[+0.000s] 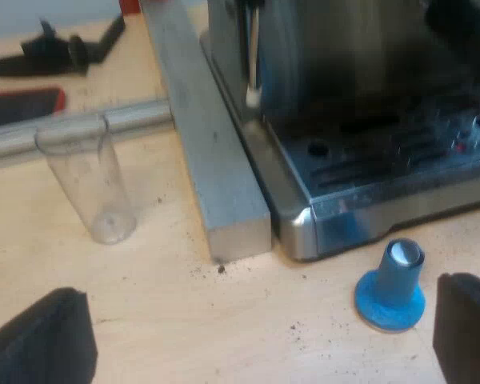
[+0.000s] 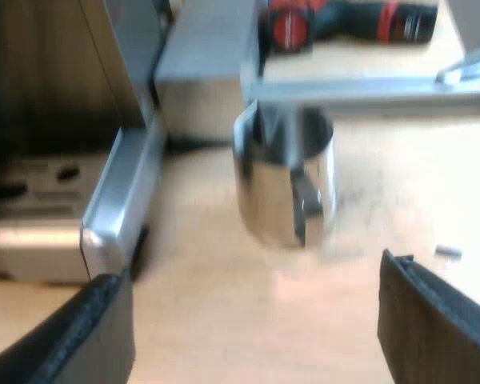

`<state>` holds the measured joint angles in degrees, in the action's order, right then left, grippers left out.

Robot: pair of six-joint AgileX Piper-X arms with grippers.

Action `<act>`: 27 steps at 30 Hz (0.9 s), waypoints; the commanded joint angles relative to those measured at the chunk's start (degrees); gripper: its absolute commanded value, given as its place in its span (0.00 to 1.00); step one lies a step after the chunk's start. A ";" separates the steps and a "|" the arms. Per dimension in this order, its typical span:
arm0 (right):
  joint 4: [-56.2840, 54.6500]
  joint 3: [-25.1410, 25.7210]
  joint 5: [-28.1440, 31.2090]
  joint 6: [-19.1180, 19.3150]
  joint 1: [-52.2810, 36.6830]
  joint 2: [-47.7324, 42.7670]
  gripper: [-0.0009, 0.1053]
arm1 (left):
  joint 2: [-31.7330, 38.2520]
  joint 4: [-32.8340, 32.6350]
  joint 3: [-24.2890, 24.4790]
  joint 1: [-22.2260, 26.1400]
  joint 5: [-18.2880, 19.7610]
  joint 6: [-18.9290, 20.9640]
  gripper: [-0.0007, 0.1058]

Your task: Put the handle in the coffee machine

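Handle [image 1: 24, 106]: dark with a red end, lying flat beyond the measuring glass [image 1: 86, 180]; mostly cut off.
Axis: runs toward the espresso machine [image 1: 344, 72], red end nearest it.
Count: one measuring glass, one blue tamper [image 1: 390, 286], one steel jug [image 2: 284, 188].
Left gripper [image 1: 252, 344]: fingers spread wide, empty, beside the tamper.
Right gripper [image 2: 256, 328]: fingers spread wide, empty, facing the jug.
Unclear: red-banded dark object [image 2: 344, 20] behind the jug.

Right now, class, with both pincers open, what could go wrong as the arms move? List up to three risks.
1. The blue tamper stands loose close to the left pincer; a sweep could knock it over.
2. The measuring glass stands upright and looks light; a brush might tip it.
3. The metal jug stands straight ahead of the open right pincer; advancing could shove it.
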<state>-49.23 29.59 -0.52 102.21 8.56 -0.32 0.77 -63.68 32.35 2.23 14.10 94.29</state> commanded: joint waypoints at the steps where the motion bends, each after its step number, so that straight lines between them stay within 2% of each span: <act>1: 0.16 -1.25 -0.13 0.58 -0.36 -2.15 0.63 | 7.93 1.42 -1.23 -1.15 -0.48 0.60 0.82; 6: -0.41 -3.39 -0.13 0.58 -0.36 -2.15 0.63 | 7.93 1.89 -1.23 -2.54 -0.38 0.19 0.82; 14: -1.80 -3.50 0.52 0.58 -0.36 -2.15 0.63 | 7.93 1.89 -1.23 -3.06 -0.22 0.19 0.82; 20: -1.80 -3.50 0.52 0.58 -0.36 -2.15 0.63 | 7.93 2.45 -1.53 -3.06 -0.22 -3.60 0.82; 27: -1.80 -3.50 0.52 0.58 -0.36 -2.15 0.63 | 7.93 4.51 -2.50 -4.25 -0.22 -3.76 0.82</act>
<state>-51.11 25.97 0.00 102.21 8.56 -0.32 0.77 -60.38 29.68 -1.51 14.10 90.46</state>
